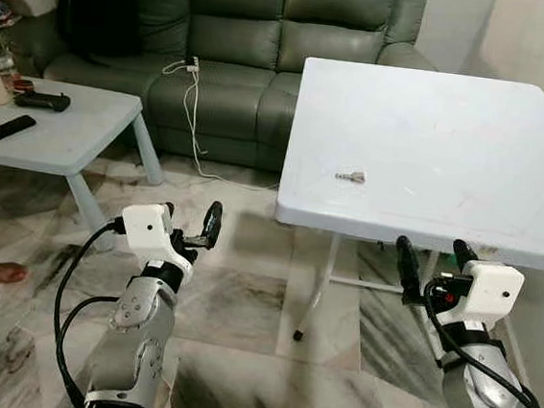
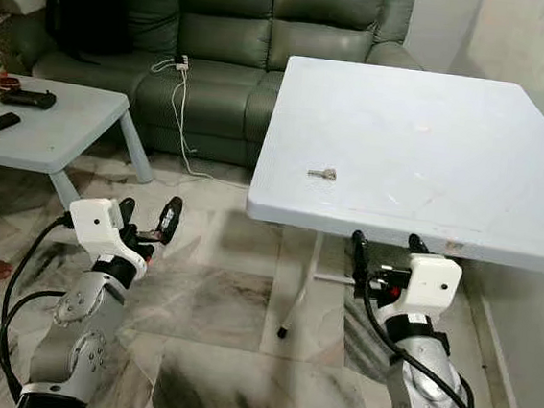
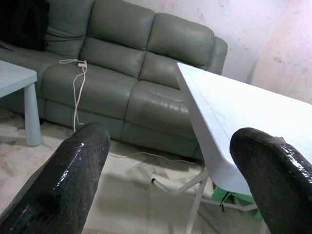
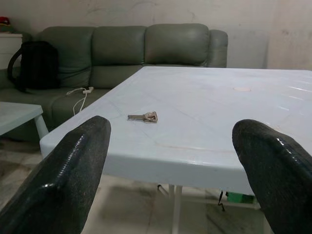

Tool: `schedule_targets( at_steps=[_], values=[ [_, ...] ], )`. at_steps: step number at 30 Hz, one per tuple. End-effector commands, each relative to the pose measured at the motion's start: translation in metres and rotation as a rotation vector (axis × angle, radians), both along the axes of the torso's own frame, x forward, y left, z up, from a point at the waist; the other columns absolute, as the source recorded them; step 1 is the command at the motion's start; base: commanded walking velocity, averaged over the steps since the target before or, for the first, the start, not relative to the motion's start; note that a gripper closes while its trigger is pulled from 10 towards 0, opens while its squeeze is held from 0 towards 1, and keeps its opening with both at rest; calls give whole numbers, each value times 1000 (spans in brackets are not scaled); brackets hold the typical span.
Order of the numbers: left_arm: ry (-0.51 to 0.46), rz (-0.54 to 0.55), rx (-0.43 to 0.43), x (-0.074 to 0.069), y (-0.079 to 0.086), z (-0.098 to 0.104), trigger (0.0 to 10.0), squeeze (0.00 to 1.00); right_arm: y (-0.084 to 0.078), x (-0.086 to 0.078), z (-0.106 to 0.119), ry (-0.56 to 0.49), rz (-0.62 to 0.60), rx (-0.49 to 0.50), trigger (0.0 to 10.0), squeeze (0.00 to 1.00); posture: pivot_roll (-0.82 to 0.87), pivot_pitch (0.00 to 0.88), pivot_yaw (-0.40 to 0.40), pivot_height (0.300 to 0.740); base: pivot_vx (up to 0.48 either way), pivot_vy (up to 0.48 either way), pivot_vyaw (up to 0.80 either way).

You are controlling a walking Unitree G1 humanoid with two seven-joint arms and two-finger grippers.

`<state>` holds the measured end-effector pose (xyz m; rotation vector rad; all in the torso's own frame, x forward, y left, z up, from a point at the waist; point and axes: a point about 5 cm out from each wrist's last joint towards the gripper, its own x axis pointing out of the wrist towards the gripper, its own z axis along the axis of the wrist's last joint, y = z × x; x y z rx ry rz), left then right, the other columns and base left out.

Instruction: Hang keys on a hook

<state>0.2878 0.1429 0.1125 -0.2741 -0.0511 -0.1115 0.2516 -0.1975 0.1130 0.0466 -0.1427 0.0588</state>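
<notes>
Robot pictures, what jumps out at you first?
The big white table catches the eye, with one small key lying alone near its front-left edge. By its front edge, the right gripper is open, and the left gripper hangs open over the marble floor. Behind stands a green sofa with a white cable dangling down.

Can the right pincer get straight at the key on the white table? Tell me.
Probably yes: the right pincer is open at the table's near edge, and nothing stands between it and the key.
</notes>
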Motion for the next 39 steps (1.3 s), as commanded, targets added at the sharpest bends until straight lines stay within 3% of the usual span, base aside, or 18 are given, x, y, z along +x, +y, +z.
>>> schedule_targets(
  at_steps=[1,39],
  values=[
    [-16,-9,0,0,-1,4,10000,0,2,1,3,-4,9,-6,10000,0,-47,0,-25,740,352,0,0],
    [-13,-9,-10,0,-2,4,10000,0,3,0,2,0,18,-6,10000,0,-43,0,-29,740,367,0,0]
  ],
)
